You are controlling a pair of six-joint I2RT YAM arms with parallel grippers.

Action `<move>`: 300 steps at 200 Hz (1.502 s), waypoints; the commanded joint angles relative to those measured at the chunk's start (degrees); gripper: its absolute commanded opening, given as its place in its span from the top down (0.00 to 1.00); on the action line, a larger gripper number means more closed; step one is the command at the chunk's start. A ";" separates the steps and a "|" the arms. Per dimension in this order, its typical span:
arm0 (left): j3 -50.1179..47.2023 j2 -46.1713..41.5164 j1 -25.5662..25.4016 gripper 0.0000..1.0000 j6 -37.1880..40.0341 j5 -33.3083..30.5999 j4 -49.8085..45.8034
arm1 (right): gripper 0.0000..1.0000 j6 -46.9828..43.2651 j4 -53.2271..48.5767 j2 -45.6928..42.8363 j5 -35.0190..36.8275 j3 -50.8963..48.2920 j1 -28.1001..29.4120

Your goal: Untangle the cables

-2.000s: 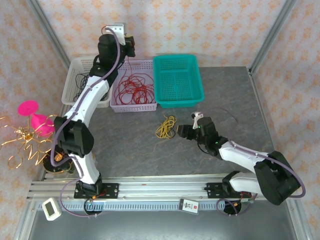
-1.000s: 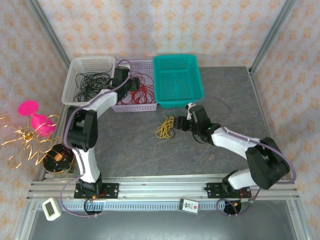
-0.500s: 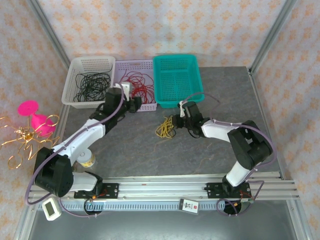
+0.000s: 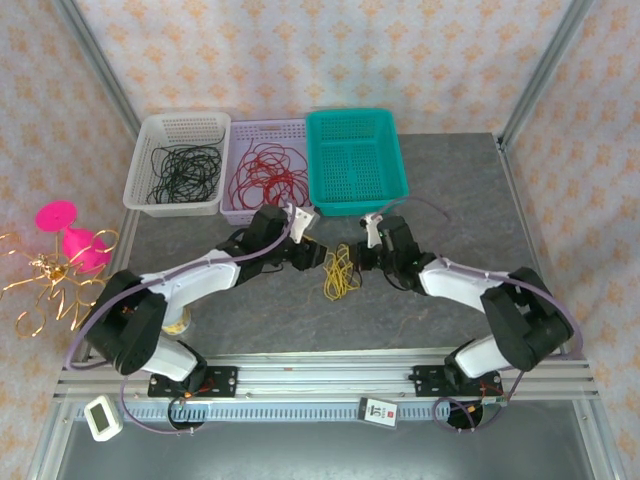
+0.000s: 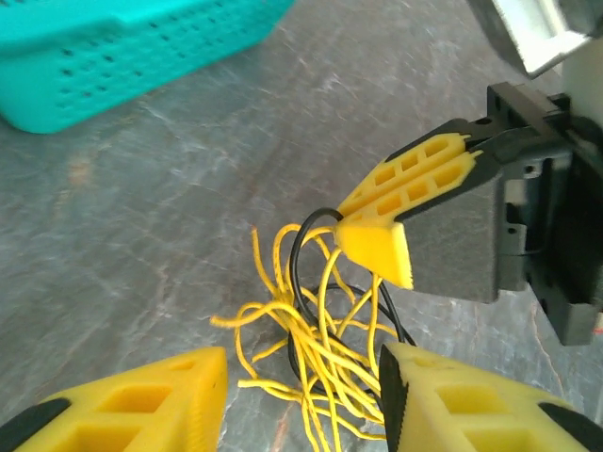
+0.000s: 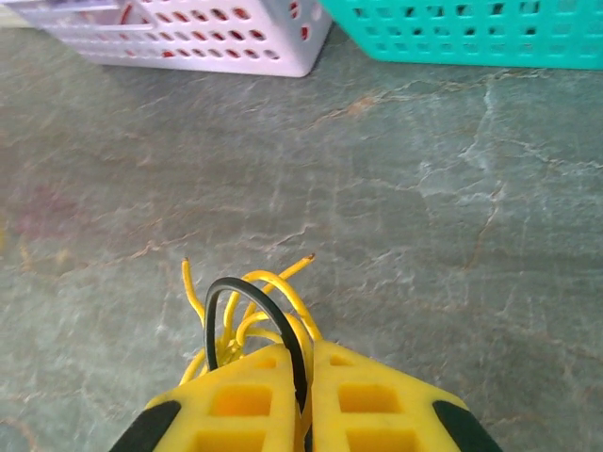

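Yellow cables [image 4: 338,270] lie in a small knot on the bare middle of the worktop [image 4: 440,190], in front of the baskets and apart from them. The red cables [image 4: 265,175] sit in the lilac basket [image 4: 270,124] behind. My right tool [image 6: 306,350] is pinched shut on the top of the yellow knot, with a black loop [image 6: 219,299] caught in the same pinch. I judge it is there to anchor one side and hold the strands up. My left tool [image 5: 301,363] faces it from the other side, its jaws partly apart and straddling the lower strands without gripping any. That suits taking a second hold and drawing the knot apart between the two. Both arms reach low and inward from their bases, forearms nearly flat over the worktop, wrists turned so the tools meet nose to nose over the knot. The black loop threads through the yellow, so I expect a straight pull would snag there.
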 commanded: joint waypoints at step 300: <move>1.05 -11.72 -1.30 1.00 1.80 7.21 12.84 | 0.50 19.41 23.81 6.39 4.62 -3.81 4.13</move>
